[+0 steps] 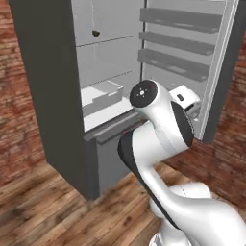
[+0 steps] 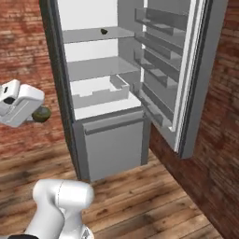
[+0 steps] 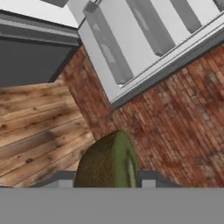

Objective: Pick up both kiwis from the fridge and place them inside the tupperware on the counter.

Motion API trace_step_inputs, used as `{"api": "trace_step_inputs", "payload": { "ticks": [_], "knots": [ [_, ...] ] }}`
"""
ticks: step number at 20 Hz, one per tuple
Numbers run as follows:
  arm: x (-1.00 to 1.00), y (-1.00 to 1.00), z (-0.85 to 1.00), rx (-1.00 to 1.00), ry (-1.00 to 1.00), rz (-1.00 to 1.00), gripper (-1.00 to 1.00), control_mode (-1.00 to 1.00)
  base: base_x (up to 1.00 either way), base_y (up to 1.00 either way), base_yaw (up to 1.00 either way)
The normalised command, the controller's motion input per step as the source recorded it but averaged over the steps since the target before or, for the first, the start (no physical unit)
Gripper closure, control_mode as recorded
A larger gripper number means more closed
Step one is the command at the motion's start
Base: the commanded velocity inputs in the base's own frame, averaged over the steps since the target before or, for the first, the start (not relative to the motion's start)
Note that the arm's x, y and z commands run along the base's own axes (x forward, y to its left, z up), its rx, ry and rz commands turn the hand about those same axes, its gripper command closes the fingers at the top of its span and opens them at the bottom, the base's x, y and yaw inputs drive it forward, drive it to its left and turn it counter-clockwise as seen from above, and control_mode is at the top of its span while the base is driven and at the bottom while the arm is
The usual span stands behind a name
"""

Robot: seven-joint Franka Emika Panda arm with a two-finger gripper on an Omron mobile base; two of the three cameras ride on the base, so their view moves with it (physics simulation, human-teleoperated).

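Closest to the hand camera, one kiwi [image 3: 109,159] sits clamped between the narrowed pincer [image 2: 41,115] fingers, outside the fridge [image 2: 112,140] above the wooden floor. Its twin, the second kiwi [image 2: 104,31], waits on an upper fridge shelf. Neither has reached the tupperware, so I judge the task under half done.

the fridge [image 2: 112,144] is showing a smooth matt grey shell and pale, plastic-looking shelves [image 2: 95,69]. the floor [image 2: 140,196] is looking like brown wood planks with visible grain. the wall [image 3: 175,118] is showing rough red brick. the held kiwi [image 3: 107,164] is looking dull and finely rough, olive-brown. the arm [image 1: 158,129] is gleaming as smooth glossy white casing with dark joints.
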Motion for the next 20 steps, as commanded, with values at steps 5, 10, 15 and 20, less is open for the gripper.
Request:
{"api": "trace_step_inputs", "payload": {
  "ticks": [5,10,15,20],
  "knots": [
    [0.0,0.0,0.0,0.0,0.0,0.0,1.0,1.0,-0.36,0.17,-1.0],
    [0.0,0.0,0.0,0.0,0.0,0.0,1.0,1.0,-0.25,0.01,-1.0],
    [0.0,0.0,0.0,0.0,0.0,0.0,1.0,1.0,-0.18,0.17,-0.9],
    [0.0,0.0,0.0,0.0,0.0,0.0,1.0,1.0,-0.23,0.0,-1.0]
  ]
}}
